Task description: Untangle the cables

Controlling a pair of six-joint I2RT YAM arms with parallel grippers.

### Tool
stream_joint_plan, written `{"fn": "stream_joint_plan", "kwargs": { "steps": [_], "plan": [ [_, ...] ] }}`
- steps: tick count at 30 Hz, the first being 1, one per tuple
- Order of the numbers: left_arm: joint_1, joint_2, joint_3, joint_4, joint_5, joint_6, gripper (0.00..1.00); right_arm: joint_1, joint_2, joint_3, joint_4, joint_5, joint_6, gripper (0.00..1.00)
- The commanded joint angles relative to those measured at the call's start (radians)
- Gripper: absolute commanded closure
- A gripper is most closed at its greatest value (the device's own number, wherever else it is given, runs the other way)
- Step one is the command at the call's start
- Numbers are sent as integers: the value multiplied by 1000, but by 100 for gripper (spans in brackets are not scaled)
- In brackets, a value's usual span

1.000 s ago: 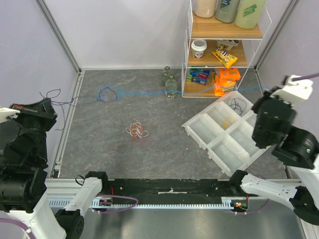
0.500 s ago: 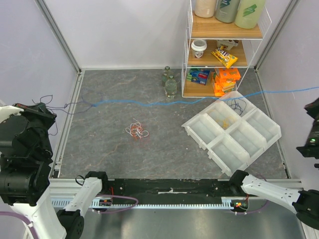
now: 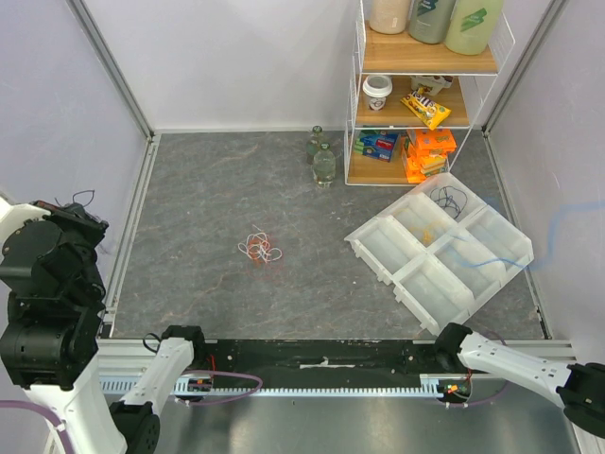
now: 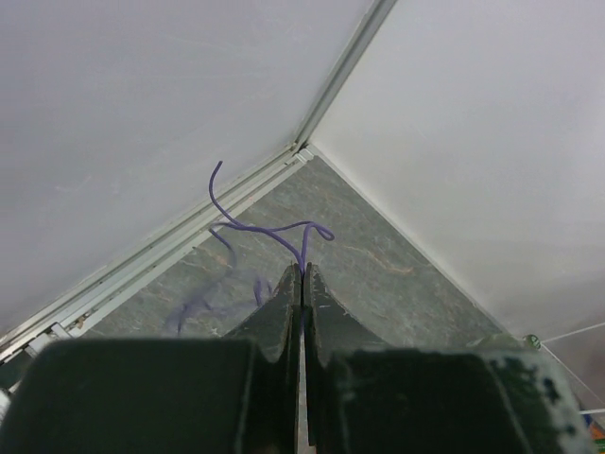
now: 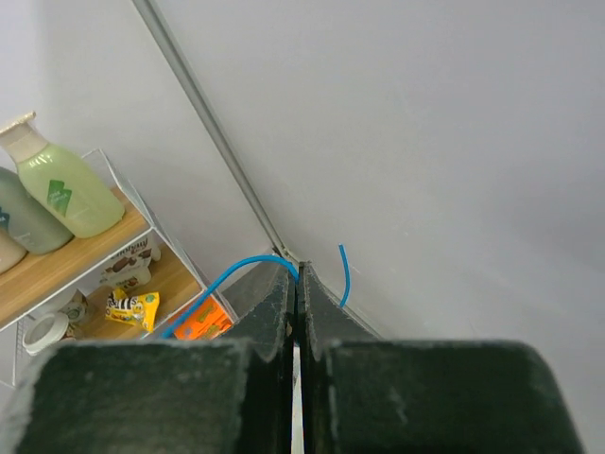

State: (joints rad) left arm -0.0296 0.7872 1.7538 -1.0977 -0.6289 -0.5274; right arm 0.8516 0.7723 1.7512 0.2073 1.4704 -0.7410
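My left gripper [image 4: 302, 276] is shut on a thin purple cable [image 4: 267, 228], whose loose end curls above the fingertips near the left wall rail. In the top view the left gripper [image 3: 87, 219] is at the far left with the purple cable [image 3: 83, 195] looping above it. My right gripper [image 5: 298, 274] is shut on a blue cable [image 5: 225, 275]. It is raised by the right wall and out of the top view. The blue cable [image 3: 492, 257] trails, blurred, over the white tray [image 3: 378, 248]. A small orange, white and red tangle [image 3: 258, 248] lies mid-floor.
The tilted white compartment tray holds a dark cable loop [image 3: 452, 199]. A wire shelf [image 3: 425, 104] with bottles, snacks and boxes stands at the back right. Two glass bottles [image 3: 322, 163] stand beside it. A black rail [image 3: 321, 357] runs along the near edge.
The blue cable, stretched across the back floor, has come away from the purple one and swung right over the tray. The right gripper left the top view; the left gripper drew back left.
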Motion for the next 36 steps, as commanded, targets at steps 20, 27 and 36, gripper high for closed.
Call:
{"fn": "stream_joint_plan", "kwargs": {
  "steps": [20,27,36],
  "plan": [
    [-1,3,-258,130,710,-210,98,73,176,-41,-687,-306,695,100],
    [0,52,-266,145,847,-223,98,73,168,-192,-724,-406,867,100],
    [0,52,-270,162,885,-221,98,70,188,-357,-787,-433,971,100]
  ]
}}
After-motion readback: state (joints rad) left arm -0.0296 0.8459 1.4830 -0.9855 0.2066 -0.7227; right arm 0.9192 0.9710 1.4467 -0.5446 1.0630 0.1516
